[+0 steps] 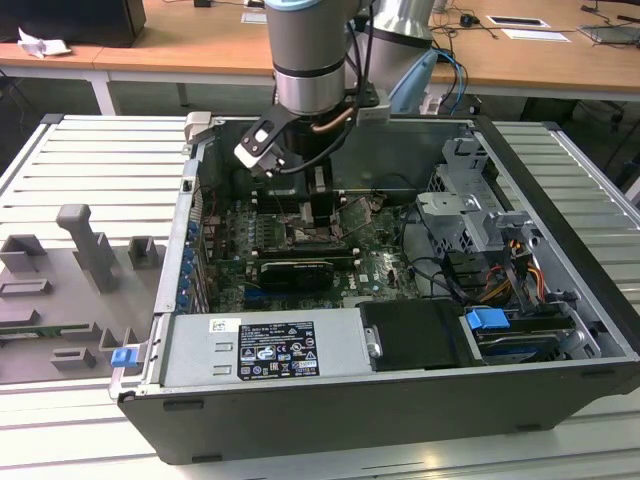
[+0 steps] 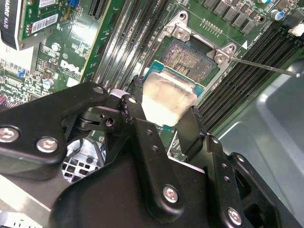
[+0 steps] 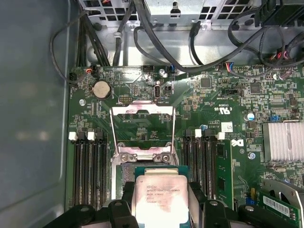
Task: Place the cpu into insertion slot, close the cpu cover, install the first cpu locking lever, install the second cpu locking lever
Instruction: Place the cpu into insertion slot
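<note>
Held the cpu (image 2: 168, 95) tight between the two fingers (image 2: 142, 128), pinched at two sides, silvery top up. Hung low inside the open computer case (image 1: 330, 420), close over the green motherboard (image 3: 142, 90). Had the chip just above the near part of the insertion slot (image 2: 190, 59), with the dark pin field peeking out ahead of it and a little lower. Looked nearly square with the slot. Saw the cpu cover (image 3: 142, 110) flipped open, past the slot's far edge, out of the way. Saw a thin locking lever (image 2: 266, 66) sticking out to one side, not hooked. Could not see under the chip. Could not tell whether chip and slot rim touched.
</note>
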`<state>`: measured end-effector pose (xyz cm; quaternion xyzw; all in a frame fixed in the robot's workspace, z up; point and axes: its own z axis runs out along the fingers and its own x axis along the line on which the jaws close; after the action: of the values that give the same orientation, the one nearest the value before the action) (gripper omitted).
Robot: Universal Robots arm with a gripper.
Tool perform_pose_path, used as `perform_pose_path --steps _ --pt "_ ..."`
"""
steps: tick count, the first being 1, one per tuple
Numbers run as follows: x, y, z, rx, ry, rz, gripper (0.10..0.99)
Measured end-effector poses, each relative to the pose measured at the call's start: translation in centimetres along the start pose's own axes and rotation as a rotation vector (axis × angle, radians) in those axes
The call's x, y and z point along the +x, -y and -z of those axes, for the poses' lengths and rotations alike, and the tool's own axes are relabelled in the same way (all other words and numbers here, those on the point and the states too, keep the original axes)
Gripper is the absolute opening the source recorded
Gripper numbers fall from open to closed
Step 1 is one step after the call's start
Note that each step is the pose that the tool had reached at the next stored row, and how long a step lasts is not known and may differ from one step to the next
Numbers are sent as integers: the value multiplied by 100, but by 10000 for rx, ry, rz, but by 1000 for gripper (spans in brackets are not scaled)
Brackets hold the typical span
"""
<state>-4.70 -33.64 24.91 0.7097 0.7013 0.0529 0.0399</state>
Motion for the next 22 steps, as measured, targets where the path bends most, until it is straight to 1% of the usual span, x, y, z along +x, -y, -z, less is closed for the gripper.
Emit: perform_pose_path --steps 4,8,15,22 --pt "0 6 -6 -1 -1 2 529" --pt "16 7 -14 0 0 1 529" --pt "24 34 -63 -1 -13 0 529" --pt "23 49 -91 0 -28 -2 529"
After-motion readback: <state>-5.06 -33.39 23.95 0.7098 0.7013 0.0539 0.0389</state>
